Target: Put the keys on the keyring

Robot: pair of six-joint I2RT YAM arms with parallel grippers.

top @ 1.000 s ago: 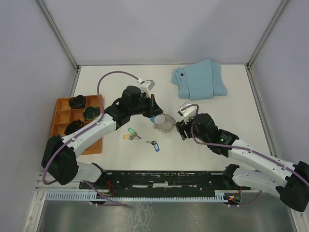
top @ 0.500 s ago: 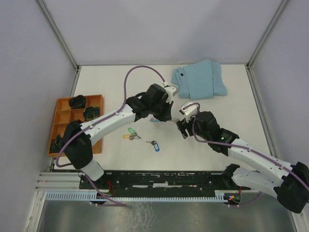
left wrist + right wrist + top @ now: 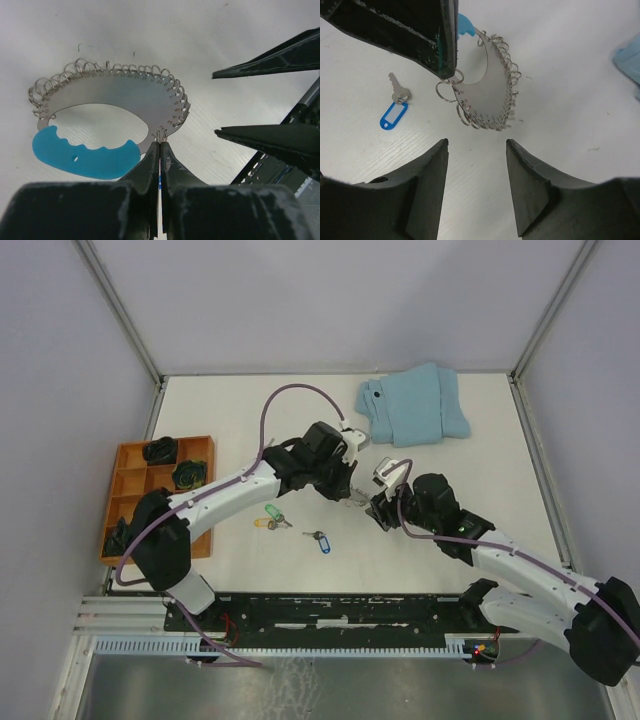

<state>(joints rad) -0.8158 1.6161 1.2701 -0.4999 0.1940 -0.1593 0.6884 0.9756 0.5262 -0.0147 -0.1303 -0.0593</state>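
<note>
Left wrist view, left hand (image 3: 160,146) pinched on keyring (image 3: 100,92), right hand (image 3: 476,146) parted, empty

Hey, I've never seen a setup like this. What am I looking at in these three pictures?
Two robot arms are bolted to a table. One picture looks down from above; the other two come from a camera on each wrist. The left end effector is pinched shut on the keyring, a metal oval edged with wire loops and a blue grip. The right end effector hovers open beside it, holding nothing. On the table lie keys with coloured tags, a folded blue cloth and an orange tray.
</note>
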